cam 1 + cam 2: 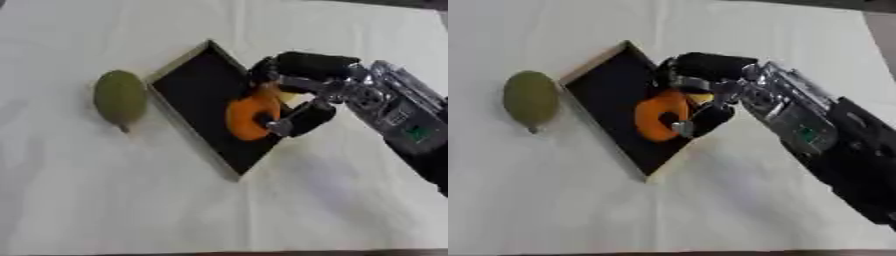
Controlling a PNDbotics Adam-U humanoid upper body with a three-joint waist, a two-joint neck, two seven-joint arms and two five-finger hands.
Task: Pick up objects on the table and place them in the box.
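Note:
A shallow black box with a pale wooden rim lies askew, corner up, in the middle of the white cloth. My right hand reaches in from the right and hangs over the box's right side, its fingers and thumb curled round an orange rounded object. Whether the orange object touches the box floor, I cannot tell. A green oval fruit with a small stem lies on the cloth just left of the box, a little apart from its rim. My left hand shows in neither view.
The white cloth covers the whole table, with creases running across it. My right forearm stretches from the box toward the lower right. A dark strip of table edge runs along the bottom.

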